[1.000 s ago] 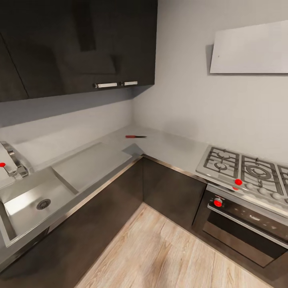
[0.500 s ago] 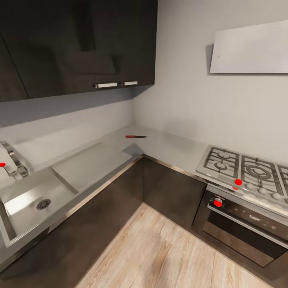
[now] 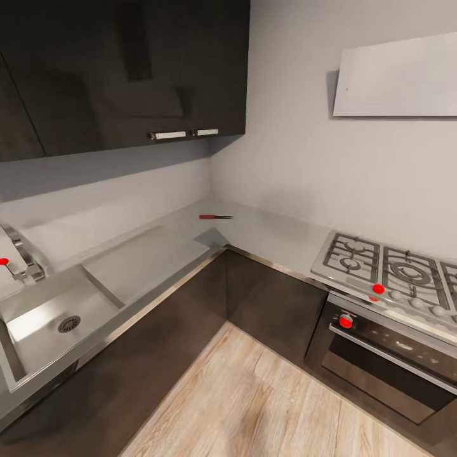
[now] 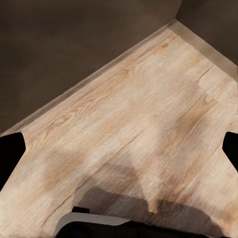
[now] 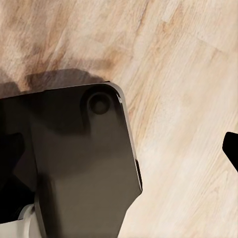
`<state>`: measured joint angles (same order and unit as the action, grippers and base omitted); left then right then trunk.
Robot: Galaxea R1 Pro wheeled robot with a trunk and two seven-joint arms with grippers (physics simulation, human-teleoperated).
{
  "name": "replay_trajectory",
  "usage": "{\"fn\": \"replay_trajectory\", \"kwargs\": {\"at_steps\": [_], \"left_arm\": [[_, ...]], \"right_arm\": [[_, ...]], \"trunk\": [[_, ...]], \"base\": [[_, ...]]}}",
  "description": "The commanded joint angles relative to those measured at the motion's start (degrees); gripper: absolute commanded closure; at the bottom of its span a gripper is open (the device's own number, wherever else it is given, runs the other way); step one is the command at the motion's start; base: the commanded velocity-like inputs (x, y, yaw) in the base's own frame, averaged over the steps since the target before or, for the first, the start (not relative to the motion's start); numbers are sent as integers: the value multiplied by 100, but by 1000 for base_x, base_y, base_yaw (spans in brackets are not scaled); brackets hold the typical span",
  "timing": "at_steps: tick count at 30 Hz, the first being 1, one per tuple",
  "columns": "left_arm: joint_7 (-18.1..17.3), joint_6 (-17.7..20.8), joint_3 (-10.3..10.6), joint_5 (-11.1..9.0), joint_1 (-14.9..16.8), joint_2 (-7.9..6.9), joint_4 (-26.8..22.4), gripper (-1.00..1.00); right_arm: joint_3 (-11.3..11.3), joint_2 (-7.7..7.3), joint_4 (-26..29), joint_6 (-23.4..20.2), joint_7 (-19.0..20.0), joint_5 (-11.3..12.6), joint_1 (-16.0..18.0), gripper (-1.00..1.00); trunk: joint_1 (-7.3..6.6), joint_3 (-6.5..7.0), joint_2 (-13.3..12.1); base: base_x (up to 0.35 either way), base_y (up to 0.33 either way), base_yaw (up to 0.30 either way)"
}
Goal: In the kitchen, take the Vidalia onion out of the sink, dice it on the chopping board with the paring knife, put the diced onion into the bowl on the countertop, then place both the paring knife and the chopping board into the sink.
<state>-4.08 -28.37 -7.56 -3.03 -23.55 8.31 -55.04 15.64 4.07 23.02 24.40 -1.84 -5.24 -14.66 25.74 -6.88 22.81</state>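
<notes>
Kitchen corner, unchanged over the last second: knife (image 3: 216, 217) lies on the countertop (image 3: 266, 231) beyond the empty-looking sink (image 3: 57, 324), well away from both downward-hanging grippers, whose grasp state cannot be told; approach pending.

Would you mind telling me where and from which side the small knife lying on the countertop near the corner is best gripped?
Probably by its red handle, the thicker end pointing toward the sink. The paring knife lies flat on the countertop, thin dark blade toward the stove, so coming straight down from above and closing across the handle seems safest. Finer detail is too small to tell.
</notes>
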Motion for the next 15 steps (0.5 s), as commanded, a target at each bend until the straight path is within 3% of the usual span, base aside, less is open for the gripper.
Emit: {"fn": "replay_trajectory", "kwargs": {"at_steps": [1,4,6,8,15], "left_arm": [[-13,-9,-121,-29,0,14,22,-100],[14,-17,-487,111,0,38,59,-100],[31,-16,-573,232,3,35,69,-100],[70,-12,-636,350,9,-49,209,-100],[90,-11,-658,390,4,-124,584,-100]], "right_arm": [[26,6,10,3,-18,-56,0,-100],[26,6,10,4,-18,-56,-1,-100],[26,6,10,4,-18,-56,-1,-100],[26,6,10,3,-18,-56,-1,-100],[26,6,10,1,-18,-56,-1,-100]], "trunk": [[4,-9,11],[4,-9,11],[4,-9,11],[4,-9,11],[4,-9,11]], "base": [[0,0,0],[0,0,0],[0,0,0],[0,0,0],[0,0,0]]}}
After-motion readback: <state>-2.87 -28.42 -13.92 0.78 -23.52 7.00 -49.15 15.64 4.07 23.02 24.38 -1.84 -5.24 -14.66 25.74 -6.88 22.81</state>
